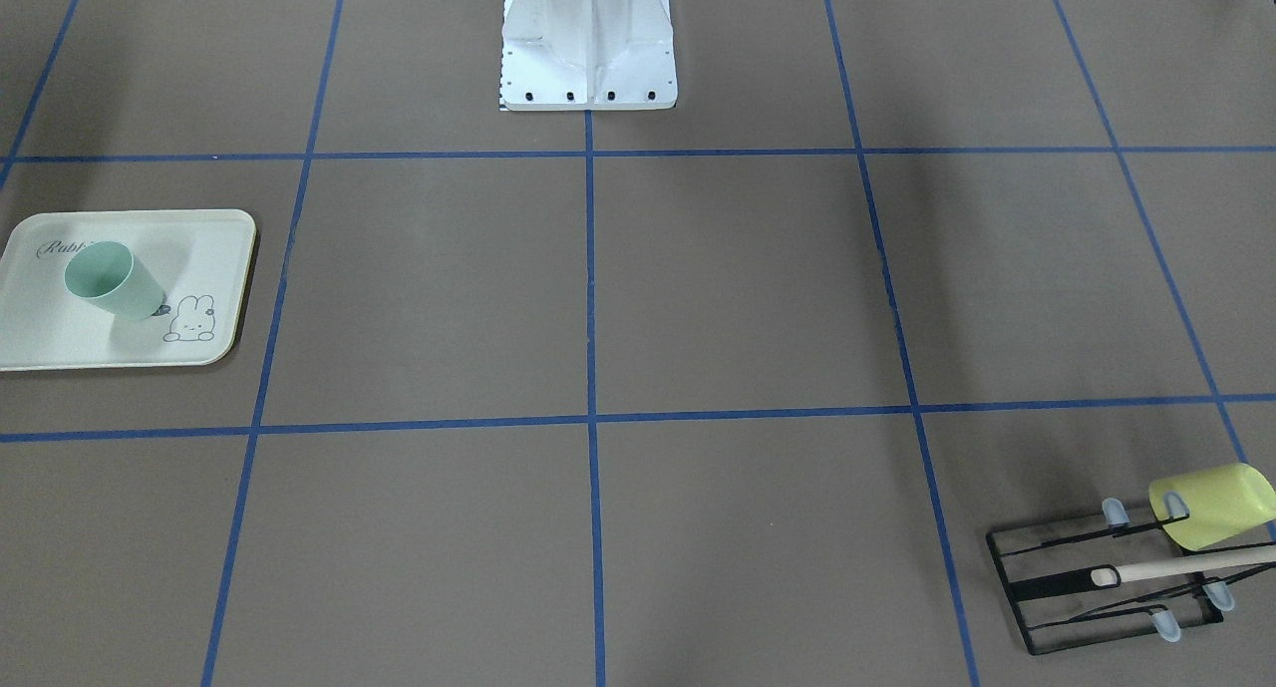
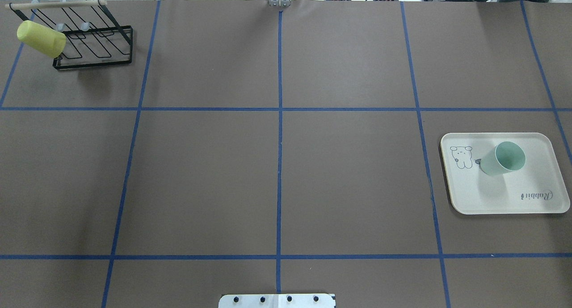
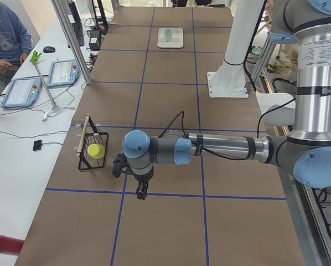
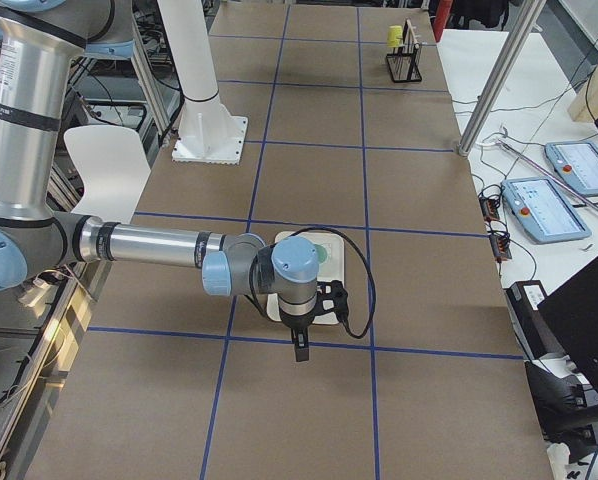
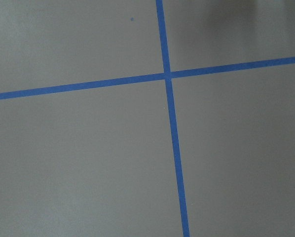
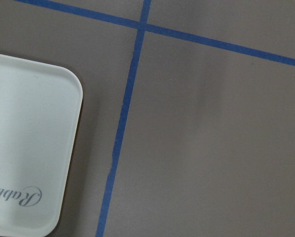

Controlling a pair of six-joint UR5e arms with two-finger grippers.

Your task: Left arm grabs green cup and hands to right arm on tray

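Note:
The pale mint-green cup stands upright on the cream-white "Rabbit" tray, open end up. Both also show in the overhead view, the cup on the tray at the right. My left gripper shows only in the exterior left view, hanging above the table near the rack, far from the cup. My right gripper shows only in the exterior right view, above the table just beside the tray. I cannot tell whether either is open or shut. The right wrist view shows a tray corner.
A yellow-green cup hangs on a black wire rack at the far left corner. The white robot base stands at the table's middle edge. An operator sits beside the table with tablets.

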